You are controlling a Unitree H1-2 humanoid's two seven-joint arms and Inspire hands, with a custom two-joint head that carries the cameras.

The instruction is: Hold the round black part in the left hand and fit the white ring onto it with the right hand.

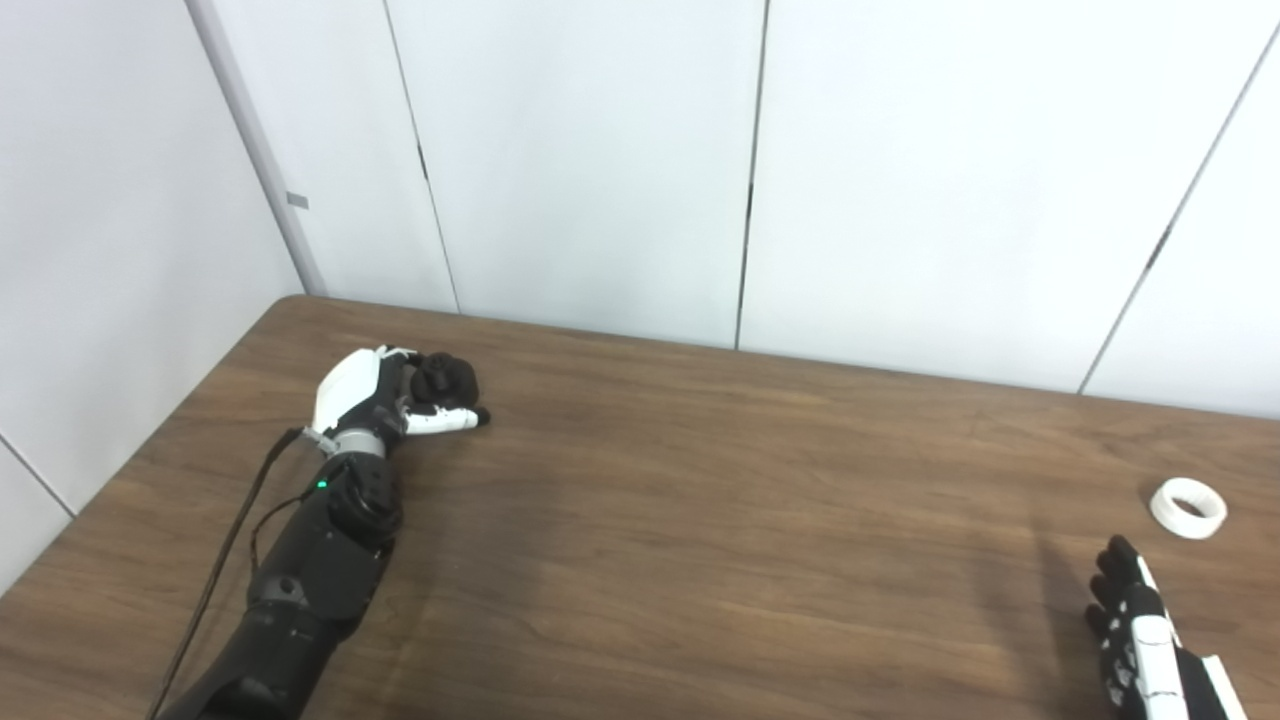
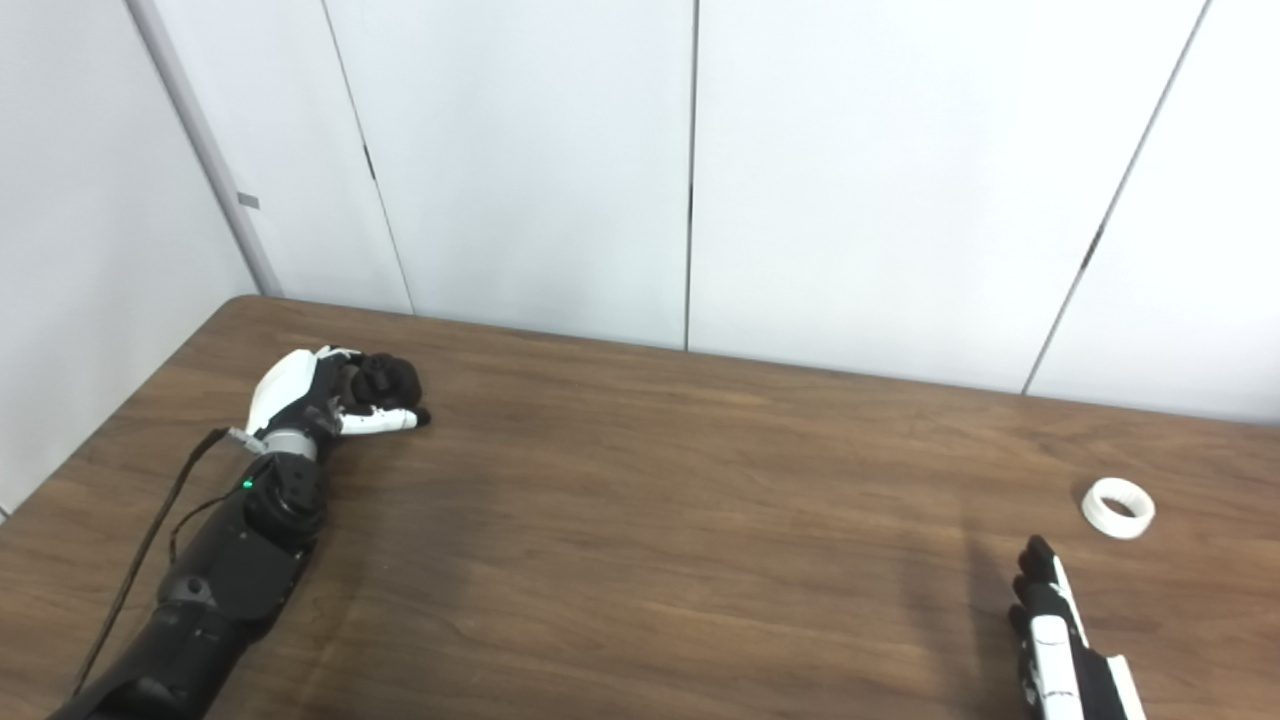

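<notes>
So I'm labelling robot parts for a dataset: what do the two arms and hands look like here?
The left hand has a white shell on its back, black fingers and a white thumb. Its wrist has a silver band, and the forearm is glossy black with a small green light and a thin black cable along its outer side. The right hand has black fingers with white panels on the back.

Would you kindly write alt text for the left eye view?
The left robot hand grips a round black part on the wooden table. At far right, a white ring lies just beyond the empty right robot hand.
</notes>
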